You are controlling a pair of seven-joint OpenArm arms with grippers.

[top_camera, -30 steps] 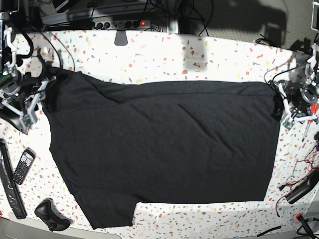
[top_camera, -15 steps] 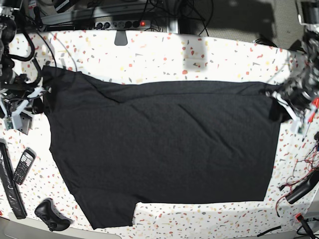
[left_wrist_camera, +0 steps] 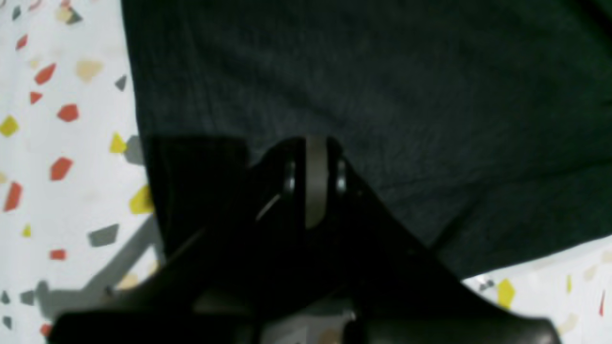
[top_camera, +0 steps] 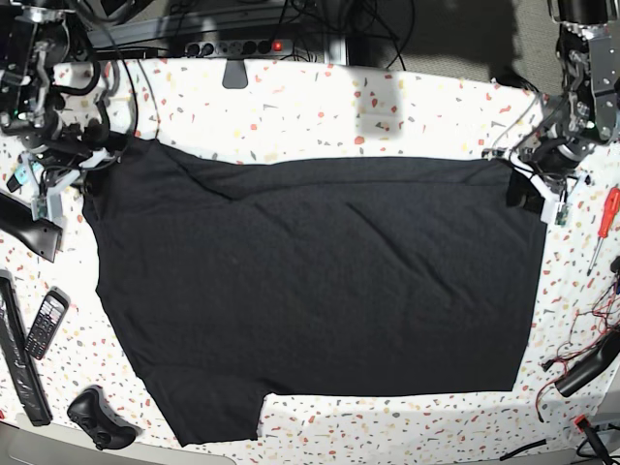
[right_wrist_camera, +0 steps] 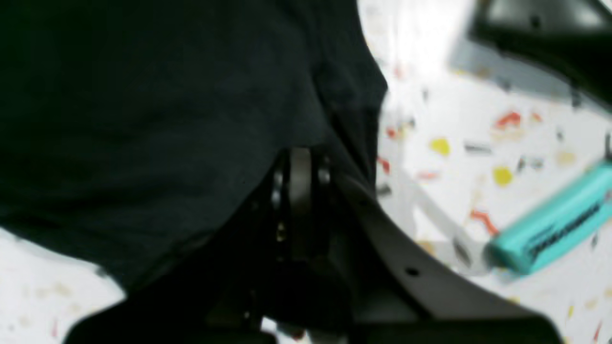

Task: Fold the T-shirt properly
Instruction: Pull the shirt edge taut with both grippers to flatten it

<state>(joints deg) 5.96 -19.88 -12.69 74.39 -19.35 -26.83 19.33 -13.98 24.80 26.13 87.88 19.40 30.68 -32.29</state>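
One table (top_camera: pixel 320 92), white with red, yellow and grey flecks, carries everything in the base view. The T-shirt (top_camera: pixel 320 281), black and matte, lies spread over most of it, mostly flat with shallow creases; one flap hangs down toward 7 o'clock, near the table's front edge.

Left gripper (top_camera: pixel 531 186) sits at the shirt's 2 o'clock corner. In the left wrist view the left gripper (left_wrist_camera: pixel 313 143) has its jaws drawn together with black cloth (left_wrist_camera: pixel 382 86) bunched at the tips, so it has the shirt's edge pinched. The corner there is gathered into a small dark fold.

Right gripper (top_camera: pixel 89 167) sits at the shirt's 10 o'clock corner. In the right wrist view the right gripper (right_wrist_camera: pixel 300 155) shows its jaws closed tight, with black fabric (right_wrist_camera: pixel 143 105) draped over and around the tips; it grips the shirt's edge. The view is blurred.

Smaller items, base view: a power strip (top_camera: pixel 237 46) with a red light at 12 o'clock beyond the table; a mobile phone (top_camera: pixel 45 323) at 8 o'clock; a black controller (top_camera: pixel 97 417) toward 7 o'clock; a red-handled screwdriver (top_camera: pixel 604 221) at 3 o'clock. A teal marker (right_wrist_camera: pixel 550 229) lies on the table in the right wrist view, apart from the shirt.
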